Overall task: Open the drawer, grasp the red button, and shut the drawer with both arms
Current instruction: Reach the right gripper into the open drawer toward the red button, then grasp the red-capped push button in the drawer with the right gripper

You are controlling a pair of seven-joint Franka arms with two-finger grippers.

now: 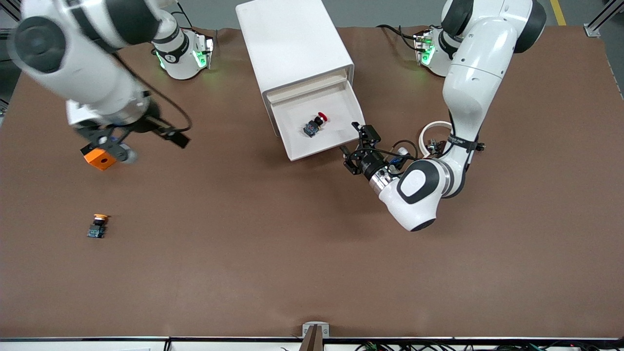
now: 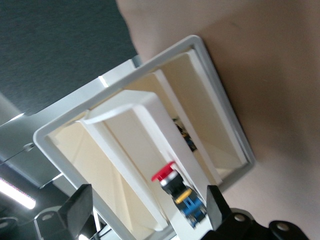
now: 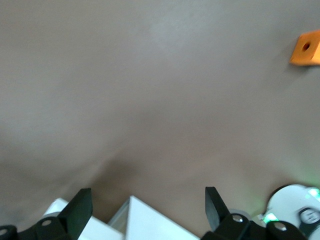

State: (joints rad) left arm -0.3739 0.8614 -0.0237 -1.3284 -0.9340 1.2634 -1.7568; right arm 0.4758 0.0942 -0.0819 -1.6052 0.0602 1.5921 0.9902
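The white cabinet (image 1: 292, 39) stands at the back middle of the table with a drawer (image 1: 336, 105) pulled out. The button (image 1: 316, 123), red cap on a black and blue body, lies on the drawer floor. My left gripper (image 1: 351, 137) is open just off the drawer's front edge, at the corner toward the left arm's end. In the left wrist view the drawer (image 2: 145, 130) and the button (image 2: 179, 192) lie ahead of the open left gripper (image 2: 145, 210), which holds nothing. My right gripper (image 1: 105, 142) hangs open and empty over the table toward the right arm's end, with mostly bare table ahead of it in the right wrist view (image 3: 145, 207).
An orange cube with a hole (image 1: 100, 158) (image 3: 306, 48) lies on the table under the right hand. A small button with an orange-yellow cap (image 1: 97, 226) lies nearer the front camera. The left arm's elbow (image 1: 419, 195) sits high over the table.
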